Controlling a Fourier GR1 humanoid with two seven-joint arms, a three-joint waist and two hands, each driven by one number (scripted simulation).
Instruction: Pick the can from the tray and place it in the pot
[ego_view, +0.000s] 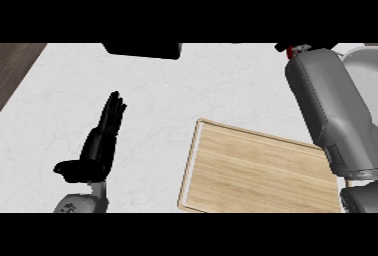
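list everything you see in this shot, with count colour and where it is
wooden tray: 1, light wood with pale rim, lower right of centre on the counter, nothing visible on its bare part
pot: 1, grey-white, top right corner, mostly hidden behind the right forearm
red object: 1, small red bit at the top right by the right hand, too hidden to identify
dark object: 1, black, top edge left of centre, cut off
counter: 1, white marbled, brown strip at far left
left hand: 1, black, lower left, fingers straight, resting
right forearm: 1, grey, right side, reaching to the top
right hand: 1, black, barely visible
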